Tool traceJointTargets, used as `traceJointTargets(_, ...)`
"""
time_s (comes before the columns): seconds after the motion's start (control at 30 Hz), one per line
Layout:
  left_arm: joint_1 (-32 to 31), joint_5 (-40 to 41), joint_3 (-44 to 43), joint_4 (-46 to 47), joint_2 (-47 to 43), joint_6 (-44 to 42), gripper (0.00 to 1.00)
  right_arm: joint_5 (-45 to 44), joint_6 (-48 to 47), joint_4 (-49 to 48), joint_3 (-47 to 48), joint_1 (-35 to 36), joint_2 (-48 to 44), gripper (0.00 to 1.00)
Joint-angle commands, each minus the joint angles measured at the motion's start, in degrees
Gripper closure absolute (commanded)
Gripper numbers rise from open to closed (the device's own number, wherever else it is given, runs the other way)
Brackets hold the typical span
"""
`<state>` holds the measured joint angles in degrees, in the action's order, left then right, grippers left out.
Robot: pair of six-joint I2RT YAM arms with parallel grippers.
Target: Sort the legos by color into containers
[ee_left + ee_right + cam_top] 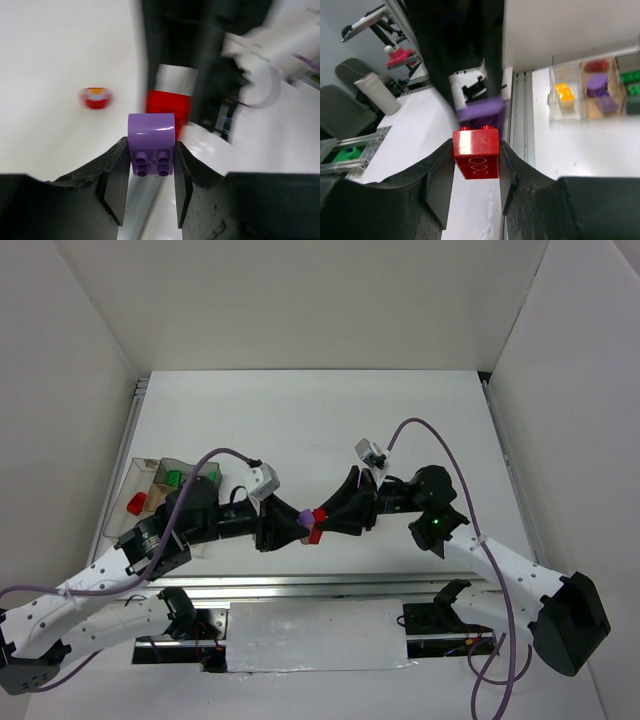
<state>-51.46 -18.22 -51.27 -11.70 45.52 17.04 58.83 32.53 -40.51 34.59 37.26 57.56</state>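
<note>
White table [300,420] under your work.
Left gripper [150,150] clamps purple lego [151,132], studs palmward; right gripper [476,156] clamps red lego [475,150], studs outward.

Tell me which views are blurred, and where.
Left wrist: the purple brick is sharp, the red brick and right arm behind it smeared. Right wrist: the red brick is crisp, the purple one behind it blurred, the containers fairly clear. Top external: sharp, evenly lit, soft shadows.
</note>
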Motion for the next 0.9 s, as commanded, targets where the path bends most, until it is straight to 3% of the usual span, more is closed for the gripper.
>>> traceJointTargets(0.0,4.16,21.17,-4.10,-5.16,-1.22,2.12,1.00,-0.29,-4.66,3.23,-2.24,-1.39,-2.97,1.00)
traceJointTargets(0.2,18.49,23.04,-6.74,-15.88,-2.98,4.40,1.00,-0.03,-4.85,2.72,-4.97,-7.54,-3.77,1.00)
traceJointTargets(0.27,21.92,29.17,-8.14,-20.78,-1.76,7.03,1.00,-1.16,-4.59,3.15,-5.32,-8.69,-3.60,1.00)
traceJointTargets(0.37,25.96,46.04,-10.52,-27.82,4.30,16.68,1.00,-6.78,-5.81,7.35,-4.19,-8.96,-3.42,1.00)
traceJointTargets(0.43,30.42,55.86,-11.22,-35.37,9.31,27.83,1.00,-10.98,-4.24,8.08,-3.65,-8.87,-2.72,1.00)
traceJointTargets(0.5,35.61,59.68,-9.13,-37.86,12.39,37.31,1.00,-15.47,-3.53,10.18,-3.04,-7.73,-2.72,1.00)
traceJointTargets(0.67,41.87,60.49,-2.19,-33.57,14.07,48.33,1.00,-23.66,-7.30,19.41,-0.84,-3.33,-5.00,1.00)
traceJointTargets(0.8,43.72,59.88,2.30,-26.63,14.51,49.41,1.00,-23.85,-7.92,20.56,-1.36,-2.10,-6.93,1.00)
traceJointTargets(0.87,44.08,59.53,3.80,-22.76,14.86,49.50,0.93,-22.97,-8.01,20.56,-1.80,-2.10,-7.29,1.00)
